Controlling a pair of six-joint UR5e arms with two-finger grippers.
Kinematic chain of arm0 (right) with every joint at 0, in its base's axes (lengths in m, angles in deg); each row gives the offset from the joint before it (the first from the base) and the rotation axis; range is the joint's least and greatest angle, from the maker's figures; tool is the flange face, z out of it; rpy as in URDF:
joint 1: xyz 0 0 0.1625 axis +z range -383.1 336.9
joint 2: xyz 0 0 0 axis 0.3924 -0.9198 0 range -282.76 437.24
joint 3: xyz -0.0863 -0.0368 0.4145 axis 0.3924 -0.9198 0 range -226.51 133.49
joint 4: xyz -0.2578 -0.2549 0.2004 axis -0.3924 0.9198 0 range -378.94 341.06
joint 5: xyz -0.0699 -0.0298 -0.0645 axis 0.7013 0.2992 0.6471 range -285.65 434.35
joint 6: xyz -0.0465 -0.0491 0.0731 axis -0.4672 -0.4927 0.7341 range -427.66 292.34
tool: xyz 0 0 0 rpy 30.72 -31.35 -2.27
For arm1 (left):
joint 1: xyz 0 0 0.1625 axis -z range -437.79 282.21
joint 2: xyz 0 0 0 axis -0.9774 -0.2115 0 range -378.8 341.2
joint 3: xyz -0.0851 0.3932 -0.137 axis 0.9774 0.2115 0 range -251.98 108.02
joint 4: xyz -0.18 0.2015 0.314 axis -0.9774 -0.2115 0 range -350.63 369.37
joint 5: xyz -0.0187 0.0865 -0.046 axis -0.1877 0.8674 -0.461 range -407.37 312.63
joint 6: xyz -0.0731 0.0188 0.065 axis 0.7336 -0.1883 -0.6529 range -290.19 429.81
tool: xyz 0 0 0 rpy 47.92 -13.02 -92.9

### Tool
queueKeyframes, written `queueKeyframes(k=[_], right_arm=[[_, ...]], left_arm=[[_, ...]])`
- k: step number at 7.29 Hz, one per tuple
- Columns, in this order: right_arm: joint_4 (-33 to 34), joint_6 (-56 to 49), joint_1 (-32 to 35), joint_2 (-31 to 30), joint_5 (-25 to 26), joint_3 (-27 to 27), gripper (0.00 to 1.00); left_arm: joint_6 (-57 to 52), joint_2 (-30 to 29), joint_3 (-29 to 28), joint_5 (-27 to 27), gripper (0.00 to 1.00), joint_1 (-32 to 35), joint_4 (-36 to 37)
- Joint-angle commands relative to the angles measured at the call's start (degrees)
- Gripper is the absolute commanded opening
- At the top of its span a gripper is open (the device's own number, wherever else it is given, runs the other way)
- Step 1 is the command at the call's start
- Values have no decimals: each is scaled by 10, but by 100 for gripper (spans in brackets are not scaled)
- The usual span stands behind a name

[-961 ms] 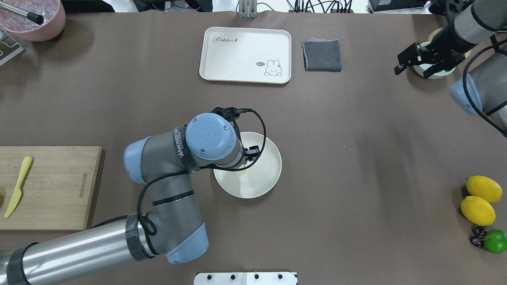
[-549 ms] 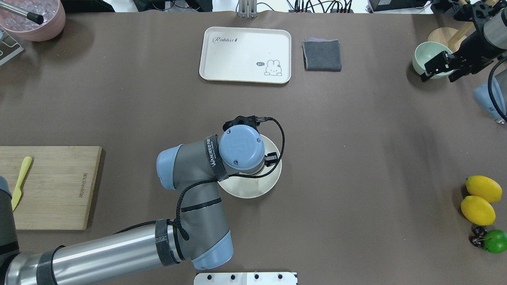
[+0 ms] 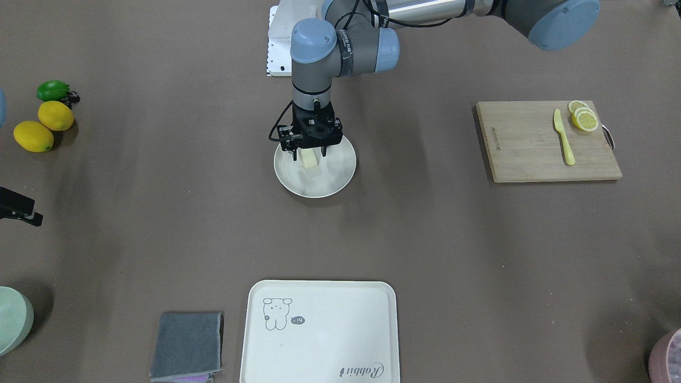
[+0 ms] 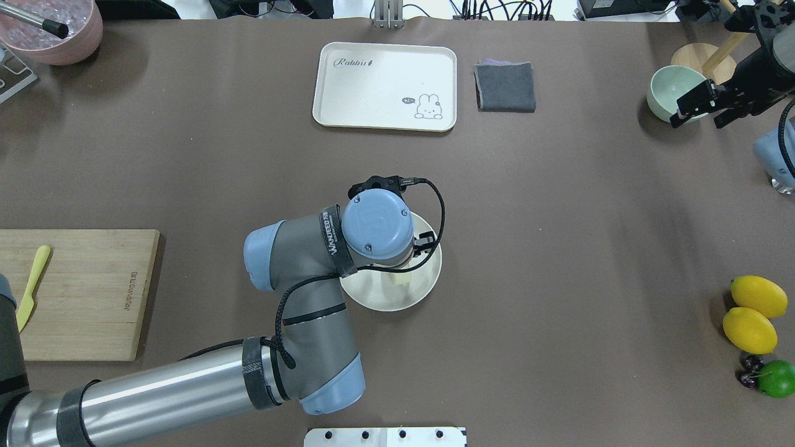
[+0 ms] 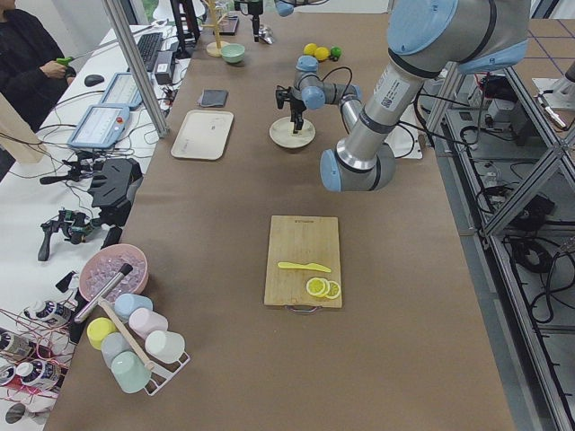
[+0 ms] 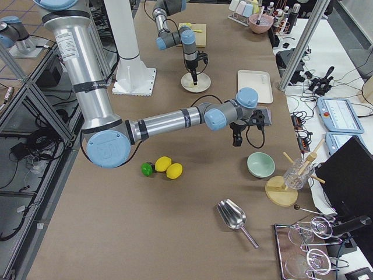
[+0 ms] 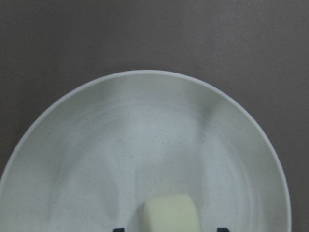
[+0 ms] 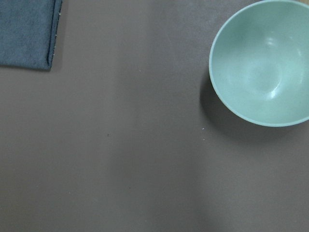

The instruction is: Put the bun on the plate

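The bun (image 3: 309, 158), a small cream block, lies on the round cream plate (image 3: 319, 183) at mid table. My left gripper (image 3: 308, 154) points straight down over it, open, a finger on each side and a gap to the bun. The left wrist view shows the bun (image 7: 171, 212) resting on the plate (image 7: 145, 135), narrower than the space between the fingertips. From overhead my wrist covers much of the plate (image 4: 372, 298); the bun (image 4: 400, 278) peeks out beneath it. My right gripper (image 4: 702, 112) hovers open and empty at the far right, beside a pale green bowl (image 4: 667, 93).
A rabbit tray (image 4: 385, 85) and a folded grey cloth (image 4: 505, 87) lie at the far side. A cutting board (image 4: 87, 292) with a yellow knife (image 4: 28, 292) sits on the left. Two lemons (image 4: 754, 310) and a lime (image 4: 776, 377) are at the right edge.
My left arm swung right over the plate's middle and then held; the bun now shows on the plate below the wrist. My right arm drew back to the right, off the green bowl.
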Motion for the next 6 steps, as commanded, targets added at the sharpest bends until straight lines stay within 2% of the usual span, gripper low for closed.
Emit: queueKeyframes(k=[1, 2, 3, 4, 5, 6], right_arm=[[0, -7, 16, -1, 1, -1, 100], [4, -45, 35, -8, 0, -4, 100], [43, -102, 60, -11, 3, -4, 100], [94, -170, 87, -11, 7, -6, 100], [121, -223, 105, -19, 6, -13, 100], [122, -259, 126, -30, 1, -15, 100]], left_arm=[[-82, 61, 77, -33, 98, 61, 8], [-170, 126, 121, -104, 98, 131, 26], [-284, 172, 126, -179, 98, 215, 27], [-416, 228, 119, -233, 98, 305, 28], [-593, 295, 90, -303, 98, 421, 25], [-730, 333, 46, -353, 98, 499, 23]])
